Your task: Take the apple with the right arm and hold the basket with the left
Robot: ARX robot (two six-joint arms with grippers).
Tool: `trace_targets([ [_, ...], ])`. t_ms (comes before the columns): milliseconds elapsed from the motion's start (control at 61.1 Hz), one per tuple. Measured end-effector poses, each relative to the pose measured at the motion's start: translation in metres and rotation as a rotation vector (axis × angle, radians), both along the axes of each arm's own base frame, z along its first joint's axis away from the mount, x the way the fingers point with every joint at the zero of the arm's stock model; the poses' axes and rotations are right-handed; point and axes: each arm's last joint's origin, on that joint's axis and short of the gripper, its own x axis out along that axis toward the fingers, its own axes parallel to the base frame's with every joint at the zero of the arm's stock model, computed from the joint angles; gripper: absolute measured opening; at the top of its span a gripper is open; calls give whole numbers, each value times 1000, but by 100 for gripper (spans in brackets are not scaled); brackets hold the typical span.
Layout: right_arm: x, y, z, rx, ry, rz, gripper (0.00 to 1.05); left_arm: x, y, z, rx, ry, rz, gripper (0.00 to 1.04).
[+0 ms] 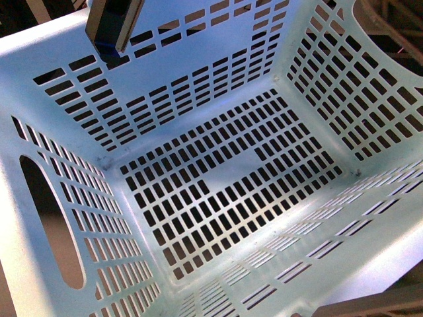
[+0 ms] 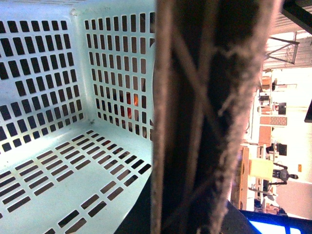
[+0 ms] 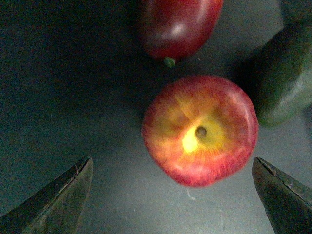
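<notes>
The apple [image 3: 200, 129] sits on the dark bench [image 3: 58, 97], out in the open and not in the basket, its dimple and yellow-orange patch turned straight at the right wrist camera, so its core axis runs toward the lens; it's round, no long axis to speak of. The right end effector [image 3: 172, 165] hangs over it, spread wide, a dark pointed finger [image 3: 53, 200] on either side, neither touching, and the apple lies nearer one finger than the other. Crowding it: a dark red fruit [image 3: 178, 27] just beside it, elongated, with its small green nub aimed at the apple, and a dark green object [image 3: 282, 73] so close against the apple's other flank that I can't tell whether they touch. Over to the basket [image 1: 264, 26]: the pale mint crate fills the front view, tilted, with slotted floor and walls in full sight and an oval handle cut-out in the near-left wall. A grey-and-blue piece [image 1: 112, 26] juts in over the far rim. In the left wrist view the left end effector [image 2: 204, 122] shows one latticed grey-brown finger right up against the lens beside the basket wall; I can't tell whether it's pinching. Something red-orange [image 2: 132, 101] glows through the slots, unidentifiable.
</notes>
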Motion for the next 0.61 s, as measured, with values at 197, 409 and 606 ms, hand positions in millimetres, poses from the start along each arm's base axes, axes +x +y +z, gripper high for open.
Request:
trace_targets([
  [197, 19, -7, -4, -30, 6, -30, 96, 0, 0, 0, -1, 1, -1, 7],
  [409, 27, -18, -14, -25, 32, -65, 96, 0, 0, 0, -1, 1, -1, 7],
  [606, 26, -25, -25, -1, 55, -92, 96, 0, 0, 0, 0, 0, 0, 7],
])
